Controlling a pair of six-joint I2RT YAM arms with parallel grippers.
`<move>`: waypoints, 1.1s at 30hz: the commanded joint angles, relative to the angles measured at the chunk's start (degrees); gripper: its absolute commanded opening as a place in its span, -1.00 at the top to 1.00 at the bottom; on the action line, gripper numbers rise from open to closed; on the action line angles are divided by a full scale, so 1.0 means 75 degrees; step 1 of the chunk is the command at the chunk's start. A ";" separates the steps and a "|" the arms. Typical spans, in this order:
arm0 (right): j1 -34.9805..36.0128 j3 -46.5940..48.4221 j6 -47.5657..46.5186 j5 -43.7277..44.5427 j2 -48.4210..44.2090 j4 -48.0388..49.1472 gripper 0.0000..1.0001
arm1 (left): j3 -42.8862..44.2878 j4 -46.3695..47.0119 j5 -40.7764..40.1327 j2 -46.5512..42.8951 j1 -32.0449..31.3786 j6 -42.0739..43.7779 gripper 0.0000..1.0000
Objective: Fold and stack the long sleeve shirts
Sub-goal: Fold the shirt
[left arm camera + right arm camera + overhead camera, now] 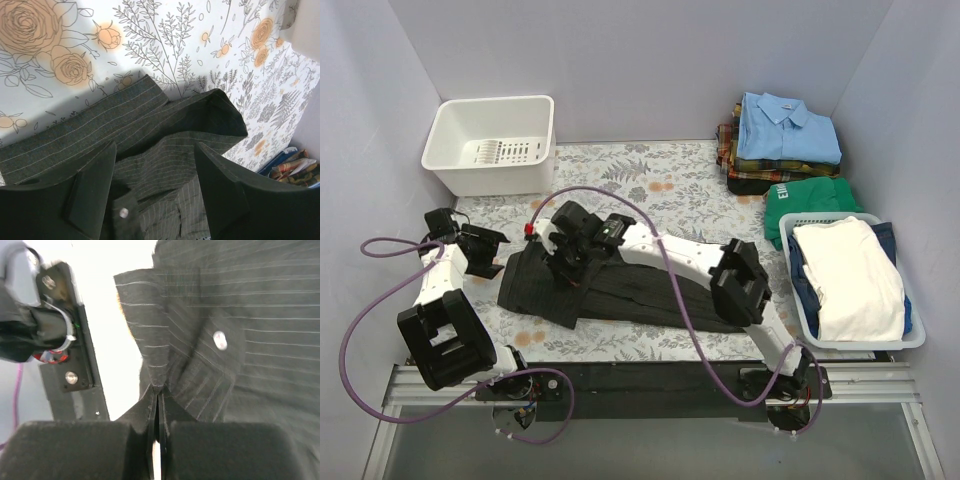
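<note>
Pale lilac walls close in a floral worktop [665,185]. The right arm [695,258] stretches from the near right across to the left, and the left arm [445,285] stands at the near left. We see the dark pinstriped shirt [620,292] lying partly folded along the near middle of the worktop, under the right arm.

At the right edge, a basket [918,338] holds a white cloth [850,275] over blue fabric. A white tub [492,180] sits in the far left corner. In the far right corner is a stack [782,140] of folded shirts, light blue on top and plaid beneath, with a green garment [812,195] just in front.

The right jaws are closed, pinching a ridge of the shirt's striped cloth at its left part. The left jaws stand apart, holding nothing, over the shirt's left end by the collar [220,107]. A small pale button [219,340] shows near the pinched fold.
</note>
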 commanded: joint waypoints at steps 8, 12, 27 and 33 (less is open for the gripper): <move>-0.0173 -0.2152 0.0562 0.3753 -0.4385 0.0924 0.97 | 0.0375 0.0423 0.0658 0.0039 -0.0314 0.0500 -0.23; -0.0290 -0.3078 0.0738 0.5126 -0.5405 0.1253 0.97 | 0.0633 0.0435 0.0693 0.0144 -0.0747 0.0676 -0.23; -0.0466 -0.4321 0.1137 0.5539 -0.7117 0.1277 0.97 | 0.1090 0.0868 0.0330 0.1198 -0.1533 0.0559 -0.23; -0.0466 -0.5024 0.1172 0.5095 -0.8043 0.1254 0.97 | 0.1477 0.0950 0.0038 0.1527 -0.1533 0.0490 -0.23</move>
